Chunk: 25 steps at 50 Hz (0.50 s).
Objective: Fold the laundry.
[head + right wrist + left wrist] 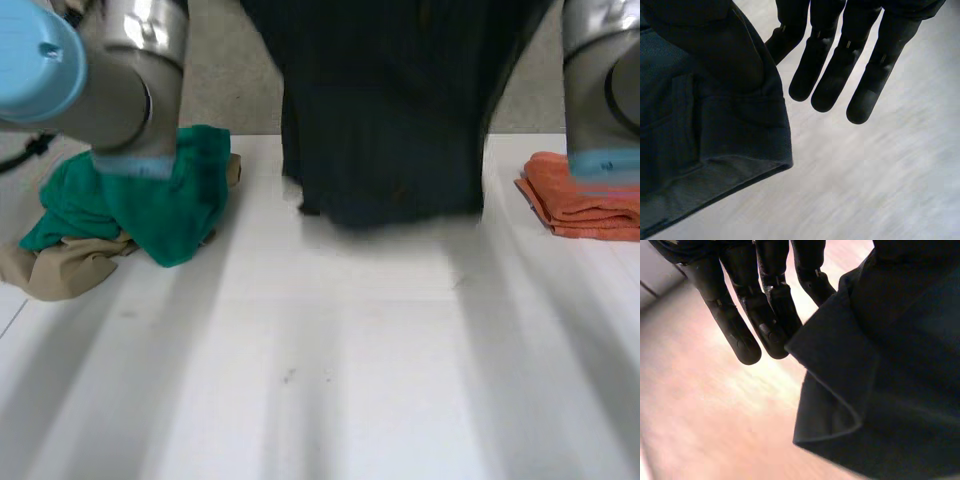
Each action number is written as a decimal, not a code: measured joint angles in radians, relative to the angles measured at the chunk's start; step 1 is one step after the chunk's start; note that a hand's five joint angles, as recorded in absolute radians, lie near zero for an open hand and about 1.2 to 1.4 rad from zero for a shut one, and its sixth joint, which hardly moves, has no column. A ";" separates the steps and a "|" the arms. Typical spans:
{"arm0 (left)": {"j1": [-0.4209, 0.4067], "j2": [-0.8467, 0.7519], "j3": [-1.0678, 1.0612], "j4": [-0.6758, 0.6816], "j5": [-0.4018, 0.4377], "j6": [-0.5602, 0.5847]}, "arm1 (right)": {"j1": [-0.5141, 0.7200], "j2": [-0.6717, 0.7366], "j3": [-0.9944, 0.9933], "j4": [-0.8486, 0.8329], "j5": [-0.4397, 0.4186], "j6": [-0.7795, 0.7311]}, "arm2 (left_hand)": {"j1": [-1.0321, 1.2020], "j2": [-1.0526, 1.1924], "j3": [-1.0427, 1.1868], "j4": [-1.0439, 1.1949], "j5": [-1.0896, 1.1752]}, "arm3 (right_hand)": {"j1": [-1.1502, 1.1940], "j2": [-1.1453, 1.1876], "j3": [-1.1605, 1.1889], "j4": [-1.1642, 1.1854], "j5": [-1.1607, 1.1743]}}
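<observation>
Dark garment hangs between the two arms, its lower edge at the white table. Each wrist view shows a corner caught under the thumb, while the fingers of the left hand and right hand stretch straight beside it. The head view adds one green cloth on one tan cloth, and one folded orange cloth.

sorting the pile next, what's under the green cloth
A tan cloth lies under the green cloth, sticking out at its near left side. How far it runs beneath is covered.
</observation>
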 measured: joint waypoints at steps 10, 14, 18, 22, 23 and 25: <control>0.001 0.081 -0.129 0.080 -0.038 -0.060 | 0.023 -0.006 0.057 -0.154 -0.040 0.015 | 0.000 0.001 0.000 0.000 0.000 | 0.000 0.000 0.000 0.000 0.000; 0.001 0.106 -0.267 0.052 -0.037 -0.060 | 0.028 0.007 0.119 -0.071 -0.070 0.013 | 0.000 0.001 0.000 0.000 0.006 | 0.000 0.000 0.000 0.000 0.001; -0.003 0.122 -0.439 0.020 -0.027 -0.055 | 0.030 0.037 0.192 0.019 -0.098 0.008 | 0.000 0.001 0.000 0.000 0.009 | 0.000 0.000 0.000 0.000 0.002; -0.012 0.119 -0.647 -0.063 -0.015 -0.048 | 0.030 0.117 0.292 0.140 -0.124 -0.005 | 0.007 0.003 0.002 0.000 0.016 | 0.000 0.000 0.000 0.000 0.002; -0.014 0.115 -0.674 -0.087 -0.015 -0.046 | 0.030 0.129 0.303 0.154 -0.126 -0.007 | 0.007 0.003 0.002 0.000 0.017 | 0.000 0.000 0.000 0.000 0.002; -0.022 0.106 -0.736 -0.159 -0.016 -0.042 | 0.028 0.163 0.340 0.204 -0.129 -0.020 | 0.007 0.003 0.002 0.000 0.017 | 0.000 0.000 0.000 0.000 0.002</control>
